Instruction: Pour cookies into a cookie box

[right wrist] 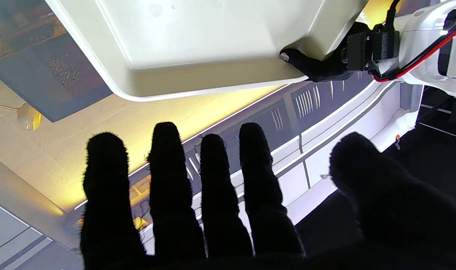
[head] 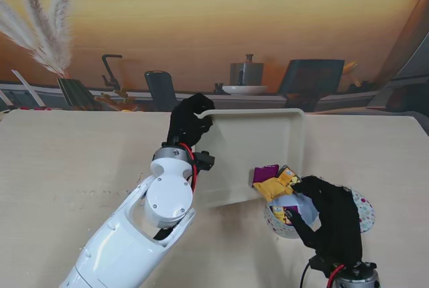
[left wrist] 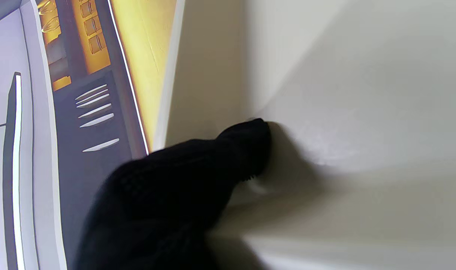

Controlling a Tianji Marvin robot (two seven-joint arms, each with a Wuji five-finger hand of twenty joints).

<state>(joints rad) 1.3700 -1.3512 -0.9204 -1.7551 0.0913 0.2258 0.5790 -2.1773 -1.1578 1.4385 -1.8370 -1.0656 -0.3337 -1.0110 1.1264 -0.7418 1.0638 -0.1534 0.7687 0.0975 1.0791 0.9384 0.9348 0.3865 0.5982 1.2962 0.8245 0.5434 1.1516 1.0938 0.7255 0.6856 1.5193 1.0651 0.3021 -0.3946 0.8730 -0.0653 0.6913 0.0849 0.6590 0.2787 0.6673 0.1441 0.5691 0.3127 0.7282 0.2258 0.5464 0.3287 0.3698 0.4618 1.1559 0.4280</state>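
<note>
My left hand point(head: 188, 124) is shut on the far left corner of a cream tray point(head: 261, 144), which is tilted up with its low edge toward the right. Wrapped cookies point(head: 275, 181), purple and yellow, have slid to that low corner and hang over a round dotted cookie box point(head: 365, 211). More wrapped cookies lie inside the box. My right hand point(head: 332, 221) hovers over the box with its fingers point(right wrist: 213, 187) straight and spread, holding nothing. The right wrist view shows the inside of the tray point(right wrist: 213, 37), with the left hand's fingers point(right wrist: 314, 67) on its edge. In the left wrist view a fingertip point(left wrist: 246, 150) presses the tray wall point(left wrist: 362, 93).
The light wooden table point(head: 60, 174) stretches out to the left of my left arm point(head: 154, 214). Behind the table stands a printed kitchen backdrop point(head: 221, 40) with pampas grass at the far left.
</note>
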